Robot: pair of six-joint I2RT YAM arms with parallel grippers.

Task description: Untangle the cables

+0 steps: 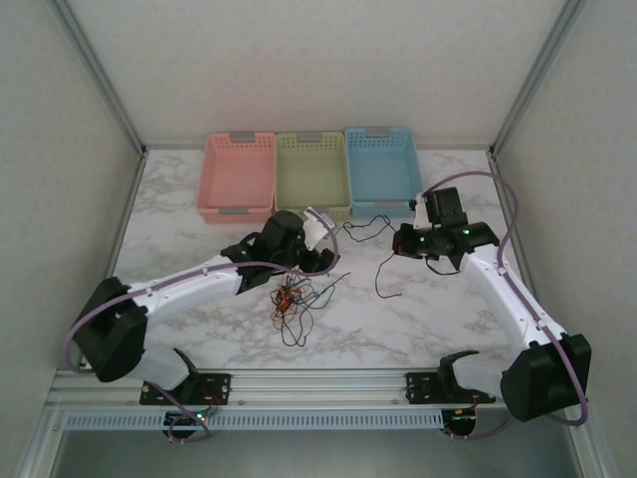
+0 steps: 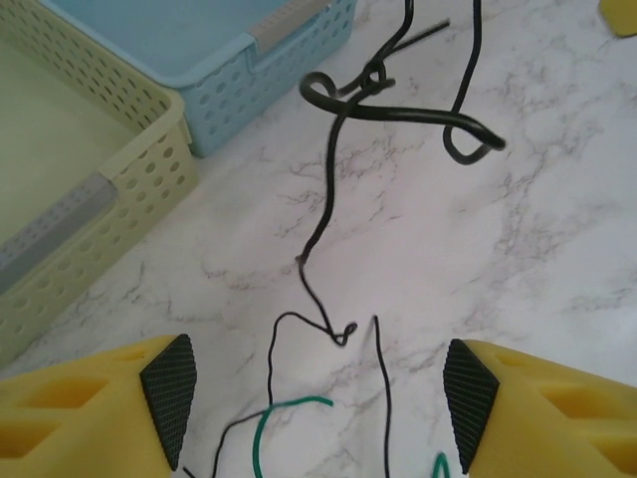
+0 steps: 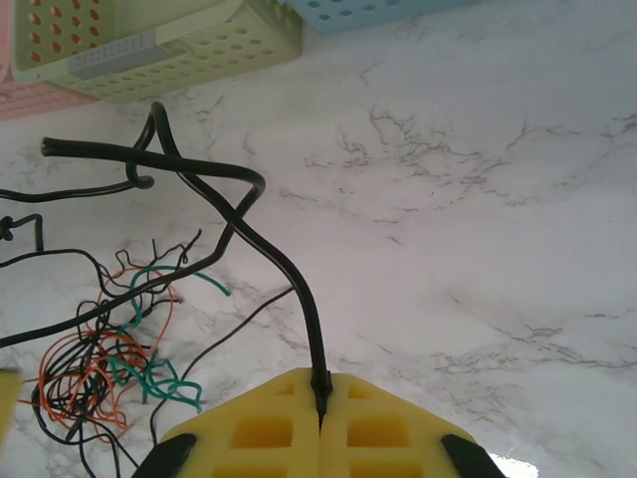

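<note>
1. Left arm (image 1: 189, 282) runs from its near-left base forward and inward, lying pretty low.
2. Left gripper (image 2: 318, 393) is wide open, with the yellow fingers (image 2: 100, 408) spread far apart.
3. Right arm (image 1: 508, 294) comes up from the near-right base, then angles inward to the left.
4. Right gripper (image 3: 319, 398) is clamped tight, jaws pressed together and pinching a black cable (image 3: 296, 281) right at the tips.

We've got black, red-orange, green cables (image 1: 289, 301), white grey-veined marble surface (image 1: 418, 319), pink basket (image 1: 239, 177), yellow-green basket (image 1: 312, 174), blue basket (image 1: 382, 167).
</note>
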